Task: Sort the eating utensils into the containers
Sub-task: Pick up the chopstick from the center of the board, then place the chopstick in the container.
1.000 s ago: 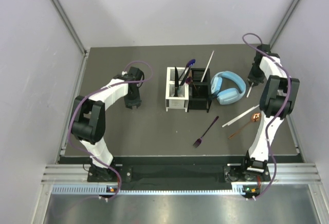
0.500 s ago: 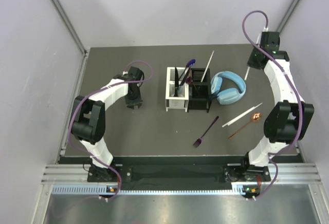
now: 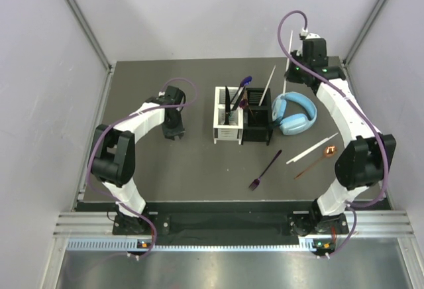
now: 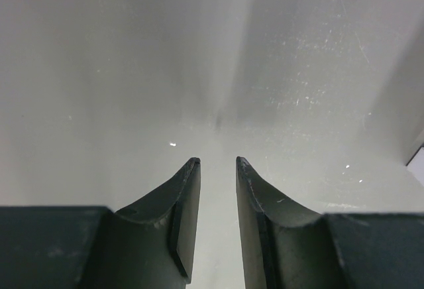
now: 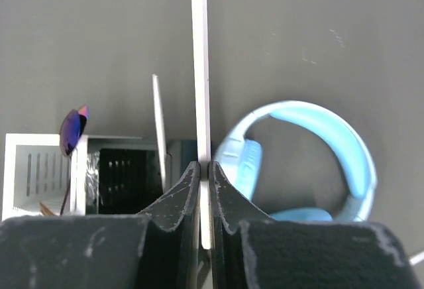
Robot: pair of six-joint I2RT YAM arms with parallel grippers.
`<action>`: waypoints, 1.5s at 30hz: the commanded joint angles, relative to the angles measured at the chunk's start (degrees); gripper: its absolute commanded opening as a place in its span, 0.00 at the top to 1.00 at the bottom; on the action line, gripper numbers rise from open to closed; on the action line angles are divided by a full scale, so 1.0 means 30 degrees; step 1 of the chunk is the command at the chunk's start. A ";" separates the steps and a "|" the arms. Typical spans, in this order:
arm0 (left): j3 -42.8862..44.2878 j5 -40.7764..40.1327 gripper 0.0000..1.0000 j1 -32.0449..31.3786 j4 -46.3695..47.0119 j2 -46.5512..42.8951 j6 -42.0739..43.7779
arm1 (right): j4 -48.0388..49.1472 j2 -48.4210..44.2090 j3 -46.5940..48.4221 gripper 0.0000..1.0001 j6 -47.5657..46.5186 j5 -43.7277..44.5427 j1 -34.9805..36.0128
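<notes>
1 white stick [image 5: 199, 70] pinched in the right gripper [image 5: 205, 170], near the headphones [image 5: 338, 130].

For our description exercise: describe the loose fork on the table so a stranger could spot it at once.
Find the black caddy in the middle of the table, then come toward the near edge. The fork lies there flat, tines at its near end. Unlike the white stick and copper spoon to its right, it is dark purple.
</notes>
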 commanded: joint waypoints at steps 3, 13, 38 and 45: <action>-0.0371 -0.0045 0.67 0.0096 0.0342 -0.1299 0.0064 | 0.2253 0.1867 0.1277 1.00 0.0083 -0.0103 0.1551; -0.0722 -0.0484 0.67 0.0096 0.0341 -0.1474 -0.0083 | 0.2897 0.3684 0.2186 1.00 0.0141 -0.0425 0.2928; -0.1426 -0.1070 0.67 0.0096 0.0019 -0.2353 0.0240 | 0.7909 0.2426 -0.5019 1.00 -0.0122 0.0161 0.4131; -0.1484 -0.0807 0.67 0.0096 0.0165 -0.2383 0.0064 | 0.7294 0.0584 -0.6104 0.94 -0.0503 0.0366 0.4101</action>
